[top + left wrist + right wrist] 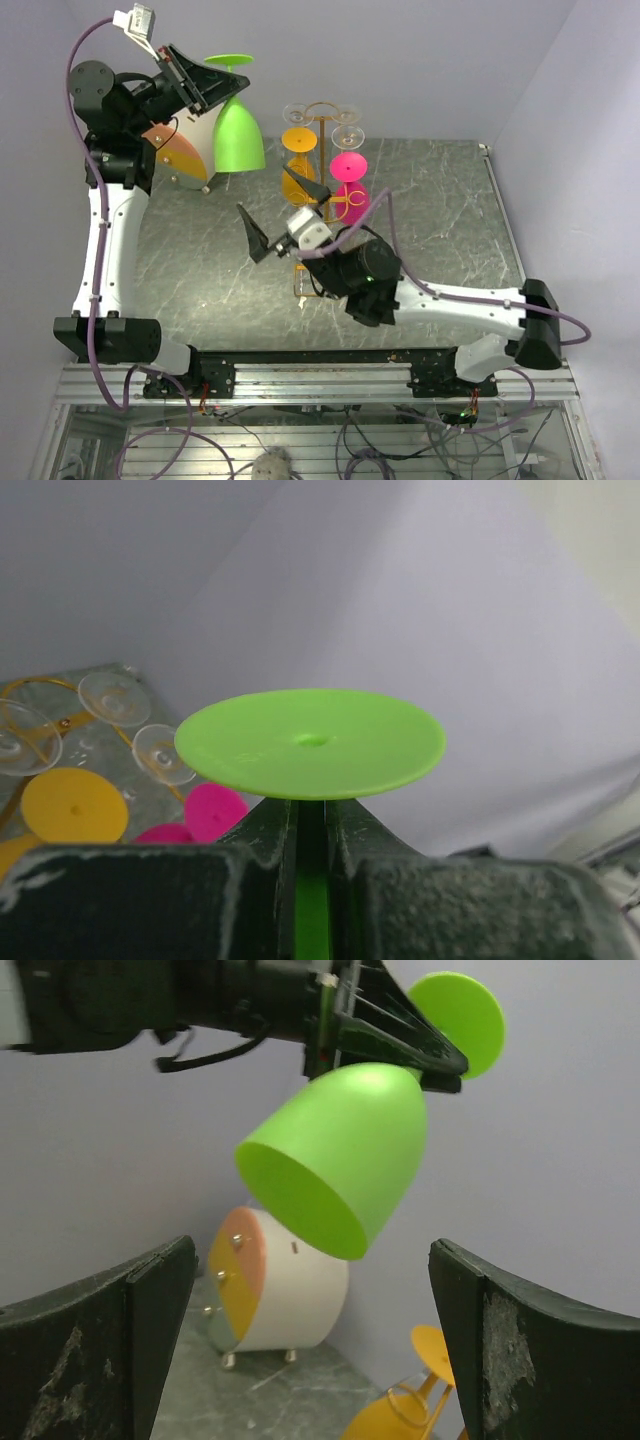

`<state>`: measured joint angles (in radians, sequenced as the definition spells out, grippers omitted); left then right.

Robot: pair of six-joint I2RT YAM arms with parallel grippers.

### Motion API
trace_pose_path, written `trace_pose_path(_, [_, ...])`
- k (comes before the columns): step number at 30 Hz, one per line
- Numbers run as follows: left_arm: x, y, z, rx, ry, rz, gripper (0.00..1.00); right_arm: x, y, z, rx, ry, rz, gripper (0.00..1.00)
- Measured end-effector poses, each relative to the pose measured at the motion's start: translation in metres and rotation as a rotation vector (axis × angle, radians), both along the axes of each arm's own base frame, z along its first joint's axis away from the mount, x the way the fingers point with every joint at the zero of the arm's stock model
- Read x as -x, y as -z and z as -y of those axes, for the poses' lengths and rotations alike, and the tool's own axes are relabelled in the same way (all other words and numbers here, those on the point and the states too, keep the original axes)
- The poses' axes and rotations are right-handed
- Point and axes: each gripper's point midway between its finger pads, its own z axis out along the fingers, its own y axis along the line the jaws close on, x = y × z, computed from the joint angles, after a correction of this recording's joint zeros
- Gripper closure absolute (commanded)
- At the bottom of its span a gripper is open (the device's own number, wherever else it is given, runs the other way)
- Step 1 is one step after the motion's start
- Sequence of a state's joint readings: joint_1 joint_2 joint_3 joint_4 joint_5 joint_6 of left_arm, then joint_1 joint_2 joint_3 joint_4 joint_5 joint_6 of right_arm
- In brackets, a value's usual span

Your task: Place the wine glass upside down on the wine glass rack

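The left gripper (213, 87) is clamped on the stem of the green glass (238, 135), right under the foot, and it's got it up in the air at the far left corner, well above the table (440, 220) and over a little white and orange drum thing (185, 155). The glass is already flipped: foot on top, mouth down, long axis close to upright, with the bowl swung out a bit in the right wrist view. The rack (322, 112) stands mid-table, off to the right of the held glass and well apart from it. It's already carrying an orange glass (298, 140), a pink one (348, 165) and 3 clear ones (346, 113), so a free hook is hard to pick out from here. The right gripper (285, 212) is way nearer the rack, just in front of it, but its jaws are spread wide with nothing in them. So it looks like the left arm's job: carry the glass right and slide the stem into a hook, foot above the wire.
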<state>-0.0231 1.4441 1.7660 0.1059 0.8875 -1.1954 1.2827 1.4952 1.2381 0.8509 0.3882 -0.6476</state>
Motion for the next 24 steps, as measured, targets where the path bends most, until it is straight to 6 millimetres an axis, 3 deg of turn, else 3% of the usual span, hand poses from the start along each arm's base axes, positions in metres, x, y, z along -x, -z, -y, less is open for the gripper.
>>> trace_pose_path(5, [0.013, 0.024, 0.004, -0.222, 0.033, 0.143, 0.93, 0.049, -0.005, 0.016, 0.013, -0.081, -0.028, 0.00])
trace_pose_path(8, [0.016, 0.044, 0.000, -0.373, 0.020, 0.223, 0.93, 0.058, -0.023, 0.041, -0.036, -0.095, -0.053, 0.00])
trace_pose_path(11, [0.019, 0.067, -0.007, -0.518, -0.004, 0.294, 0.93, 0.055, -0.042, 0.075, -0.116, -0.066, -0.097, 0.00])
trace_pose_path(15, [0.022, 0.102, -0.018, -0.677, -0.031, 0.383, 0.93, 0.046, -0.053, 0.099, -0.179, 0.004, -0.162, 0.00])
trace_pose_path(24, [0.029, 0.202, -0.024, -0.811, -0.001, 0.472, 0.93, 0.019, -0.024, 0.114, -0.181, 0.225, -0.294, 0.00])
